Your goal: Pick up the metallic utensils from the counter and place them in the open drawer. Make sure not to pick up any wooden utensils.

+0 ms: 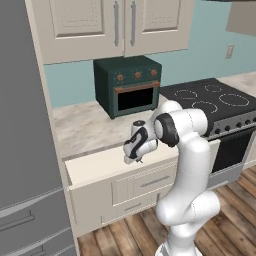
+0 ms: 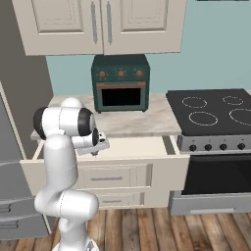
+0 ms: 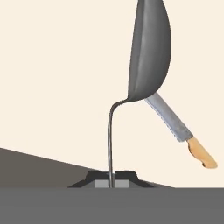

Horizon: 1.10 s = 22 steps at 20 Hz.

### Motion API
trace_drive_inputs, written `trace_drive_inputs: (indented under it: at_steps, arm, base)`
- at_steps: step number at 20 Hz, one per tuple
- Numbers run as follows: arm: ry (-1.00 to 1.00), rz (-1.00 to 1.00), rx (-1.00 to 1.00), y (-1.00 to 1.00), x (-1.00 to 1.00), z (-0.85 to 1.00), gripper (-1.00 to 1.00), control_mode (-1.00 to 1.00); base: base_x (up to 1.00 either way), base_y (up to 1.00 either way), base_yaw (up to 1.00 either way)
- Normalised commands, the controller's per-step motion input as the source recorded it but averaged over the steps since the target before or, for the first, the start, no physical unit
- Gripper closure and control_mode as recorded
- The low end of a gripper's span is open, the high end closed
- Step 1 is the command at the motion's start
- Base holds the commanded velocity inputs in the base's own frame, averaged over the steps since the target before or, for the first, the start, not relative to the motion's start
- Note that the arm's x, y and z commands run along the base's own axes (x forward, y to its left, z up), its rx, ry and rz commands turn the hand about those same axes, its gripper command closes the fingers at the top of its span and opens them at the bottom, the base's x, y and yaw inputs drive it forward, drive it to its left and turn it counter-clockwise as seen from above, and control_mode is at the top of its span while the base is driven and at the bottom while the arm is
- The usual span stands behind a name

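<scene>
I see no brand or readable writing anywhere. My tool point(image 3: 112, 183) has its two tips pressed together on the thin handle of the metal spoon point(image 3: 148, 52), whose grey bowl points away from the hand. It hangs over the cream floor of the open drawer point(image 1: 95, 167). Just beyond the spoon's bowl, the knife point(image 3: 179, 131) lies flat in the drawer, its orange handle toward the lower right of the hand view.

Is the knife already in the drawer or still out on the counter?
In: the knife lies on the cream floor of the open drawer, below the held metal spoon.
</scene>
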Motion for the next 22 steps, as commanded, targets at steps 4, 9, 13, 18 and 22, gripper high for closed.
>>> trace_drive_inputs:
  at_steps: [4, 9, 13, 18, 22]
  arm:
    - [0.00, -0.08, 0.00, 0.00, 0.00, -0.06, 1.00, -1.00]
    - [0.00, -0.10, 0.00, 0.00, 0.00, -0.24, 1.00, -1.00]
    - [0.00, -0.09, 0.00, 0.00, 0.00, -0.30, 1.00, -1.00]
    - [0.00, -0.06, 0.00, 0.00, 0.00, -0.32, 1.00, -1.00]
    - [0.00, -0.05, 0.00, 0.00, 0.00, -0.25, 1.00, -1.00]
  base:
    - [0.00, 0.00, 0.00]
    - [0.00, 0.00, 0.00]
    - [0.00, 0.00, 0.00]
    - [0.00, 0.00, 0.00]
    - [0.00, 0.00, 0.00]
